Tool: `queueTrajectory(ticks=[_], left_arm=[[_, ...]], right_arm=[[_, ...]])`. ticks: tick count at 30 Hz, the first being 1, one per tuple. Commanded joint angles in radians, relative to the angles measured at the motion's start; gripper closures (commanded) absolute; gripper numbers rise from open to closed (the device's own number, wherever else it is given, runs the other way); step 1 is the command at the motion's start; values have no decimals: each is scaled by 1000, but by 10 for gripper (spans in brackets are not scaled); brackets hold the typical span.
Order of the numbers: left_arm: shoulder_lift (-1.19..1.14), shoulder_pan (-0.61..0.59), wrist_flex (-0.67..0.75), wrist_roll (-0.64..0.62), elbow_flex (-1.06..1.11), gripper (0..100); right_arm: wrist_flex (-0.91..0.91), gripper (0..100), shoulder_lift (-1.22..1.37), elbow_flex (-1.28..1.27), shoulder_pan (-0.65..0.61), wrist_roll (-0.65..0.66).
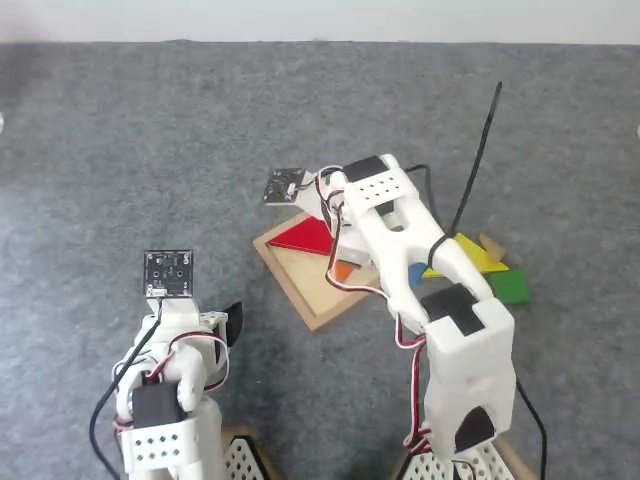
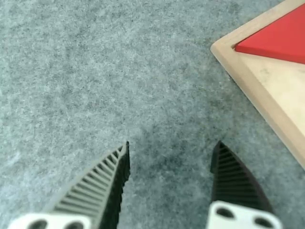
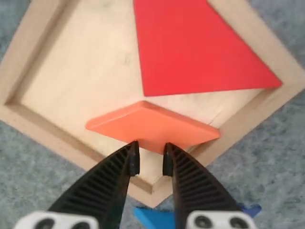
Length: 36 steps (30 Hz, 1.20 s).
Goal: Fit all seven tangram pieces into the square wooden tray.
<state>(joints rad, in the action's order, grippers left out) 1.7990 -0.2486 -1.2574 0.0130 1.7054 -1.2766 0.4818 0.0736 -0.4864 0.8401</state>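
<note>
The square wooden tray (image 1: pixel 287 287) lies mid-table, turned like a diamond. A red triangle (image 3: pixel 190 47) lies flat in it, also visible as the red triangle (image 1: pixel 305 236). My right gripper (image 3: pixel 148 157) is shut on the near edge of an orange piece (image 3: pixel 152 128), which sits tilted over the tray floor (image 3: pixel 81 81) just beside the red triangle. From above, the right gripper (image 1: pixel 350 262) is over the tray with the orange piece (image 1: pixel 343 270) under it. My left gripper (image 2: pixel 171 162) stands open over bare carpet, left of the tray corner (image 2: pixel 228 57).
Loose pieces lie on the carpet right of the tray: yellow (image 1: pixel 476 255), green (image 1: pixel 511 288), blue (image 1: pixel 417 272) and a tan one (image 1: pixel 492 243). A blue piece (image 3: pixel 153 217) lies just outside the tray rim. Grey carpet (image 1: pixel 150 150) stretches free to the left and back.
</note>
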Motion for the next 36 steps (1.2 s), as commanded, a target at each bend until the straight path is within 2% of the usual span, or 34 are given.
queueTrajectory(ticks=[1, 4, 8, 14, 17, 21, 23, 31, 36], left_arm=[[21, -2, -5, -8, -22, 729], [21, -2, -5, -8, -22, 729], [21, -2, -5, -8, -22, 729], [21, -2, -5, -8, -22, 729], [21, -2, -5, -8, -22, 729], [21, -2, -5, -8, -22, 729], [21, -2, -5, -8, -22, 729], [21, -2, -5, -8, -22, 729], [21, -2, -5, -8, -22, 729]], right_arm=[[74, 887, -50, 8, -12, -115], [90, 890, -140, -6, -13, -292], [90, 903, -196, -15, -15, -631], [133, 944, -136, -52, -70, -895], [179, 894, -71, -48, -82, -962], [217, 723, -47, -48, -74, -1080], [219, 674, -56, -52, -74, -1092], [216, 745, -153, -69, -76, -1088], [220, 745, -194, -178, -79, -1076]])
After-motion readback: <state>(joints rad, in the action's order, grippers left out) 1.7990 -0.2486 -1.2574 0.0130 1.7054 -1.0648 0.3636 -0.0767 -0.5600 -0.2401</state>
